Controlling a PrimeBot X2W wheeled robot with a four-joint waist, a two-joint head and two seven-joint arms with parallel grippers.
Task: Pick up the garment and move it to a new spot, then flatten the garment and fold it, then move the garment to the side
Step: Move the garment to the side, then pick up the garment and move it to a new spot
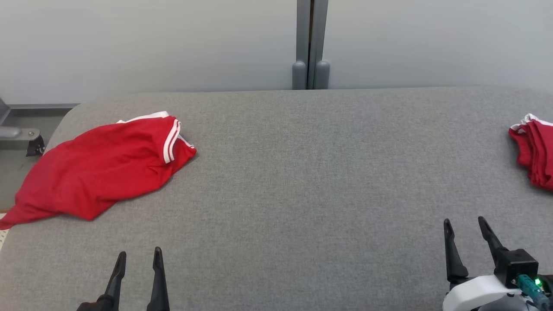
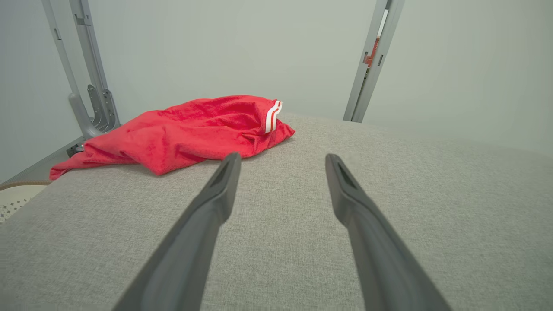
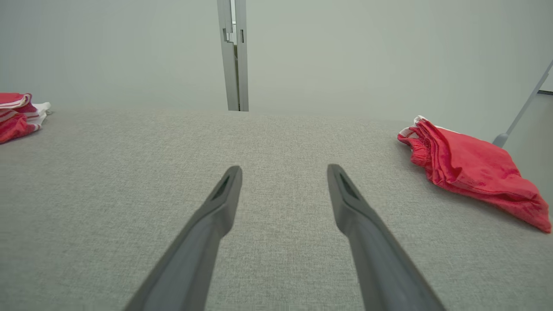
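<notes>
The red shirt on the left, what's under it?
The red garment lies on the grey fabric table, its left end drooping past the edge. A white layer peeks out at its far side. Anything beneath the folds is covered.

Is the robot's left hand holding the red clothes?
No, the left hand hovers open and empty, apart from the crumpled red garment on the gray table.

Lab; grey padded table (image 1: 302, 172), bare panels (image 1: 129, 43)

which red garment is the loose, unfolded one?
The left garment, crumpled and spread out; the right garment is a compact, layered pile.
</notes>
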